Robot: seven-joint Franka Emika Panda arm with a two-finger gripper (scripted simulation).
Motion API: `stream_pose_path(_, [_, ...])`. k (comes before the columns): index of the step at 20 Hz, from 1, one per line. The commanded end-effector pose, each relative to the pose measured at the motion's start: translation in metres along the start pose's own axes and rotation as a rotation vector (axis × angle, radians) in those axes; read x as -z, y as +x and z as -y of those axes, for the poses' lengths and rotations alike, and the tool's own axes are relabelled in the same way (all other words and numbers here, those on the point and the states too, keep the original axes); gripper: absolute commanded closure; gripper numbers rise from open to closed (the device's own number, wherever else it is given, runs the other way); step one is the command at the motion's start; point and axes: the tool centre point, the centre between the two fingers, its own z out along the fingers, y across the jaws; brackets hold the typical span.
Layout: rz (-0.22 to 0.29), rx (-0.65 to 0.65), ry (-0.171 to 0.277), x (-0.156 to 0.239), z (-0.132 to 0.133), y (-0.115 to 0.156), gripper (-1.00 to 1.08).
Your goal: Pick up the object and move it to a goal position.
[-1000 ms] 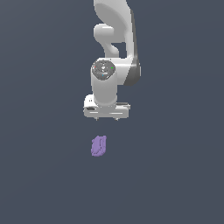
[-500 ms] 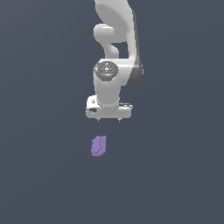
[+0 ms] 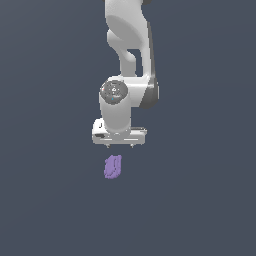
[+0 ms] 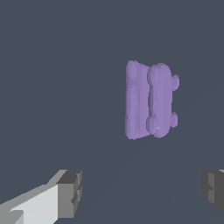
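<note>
The object (image 3: 113, 166) is a small light-purple lumpy piece lying on the dark grey floor. It shows large in the wrist view (image 4: 148, 99), with bumpy lobes along one side. My white gripper (image 3: 119, 145) hangs just above and behind it in the exterior view, pointing down. Its fingers (image 4: 70, 192) are spread wide apart and hold nothing. The object lies ahead of the gap between them, nearer the other finger (image 4: 213, 190), and does not touch either.
The dark grey floor (image 3: 200, 200) fills both views. The white arm (image 3: 127, 45) rises above the gripper to the picture's upper edge.
The gripper has come lower and closer to the object. The object has not moved.
</note>
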Motion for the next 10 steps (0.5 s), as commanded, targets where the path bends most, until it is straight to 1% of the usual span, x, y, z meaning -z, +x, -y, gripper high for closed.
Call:
stream_pose_path(1, [-0.013,0.0,0.0,-0.005,-0.008,0.014,-0.92])
stream_pose_path(5, [-0.031,0.0,-0.001,-0.013,-0.02,0.034,-0.92])
stream_pose_path(10, [-0.047,0.0,-0.002,-0.02,-0.03,0.05,-0.92])
